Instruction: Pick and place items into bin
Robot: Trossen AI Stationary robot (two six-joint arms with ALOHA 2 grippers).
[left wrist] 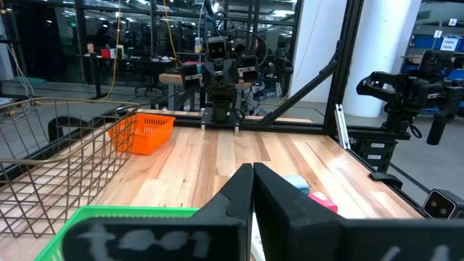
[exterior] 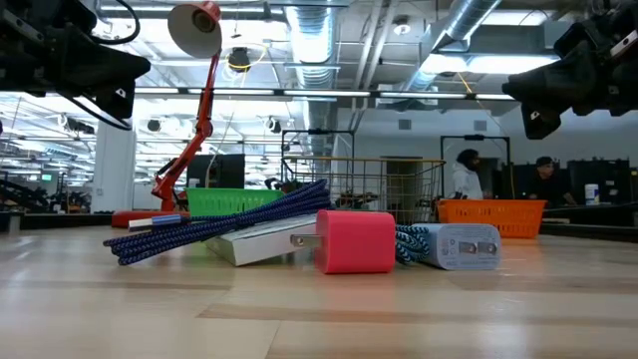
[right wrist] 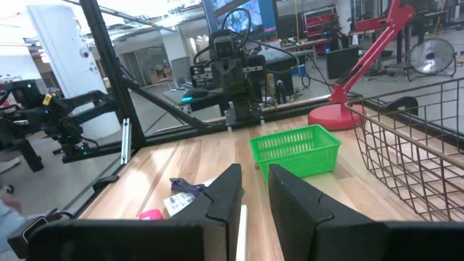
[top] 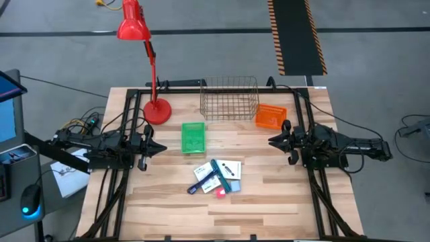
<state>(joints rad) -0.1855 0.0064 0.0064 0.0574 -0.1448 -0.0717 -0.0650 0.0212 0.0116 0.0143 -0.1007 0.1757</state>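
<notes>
Left gripper (top: 156, 147) shut, right gripper (top: 274, 141) slightly parted (both empty); tangled items (top: 216, 177) risk snagging together when one's lifted.

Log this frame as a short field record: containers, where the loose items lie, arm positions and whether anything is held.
containers: green bin, wire basket, orange bin, all at the table's far side
items: pile near table centre, with a blue braided cable, a pink-red charger block and a white adapter
left gripper: at the left edge, shut, empty
right gripper: at the right edge, jaws slightly apart, empty
other: red desk lamp
progress: nothing seen in any bin yet
</notes>
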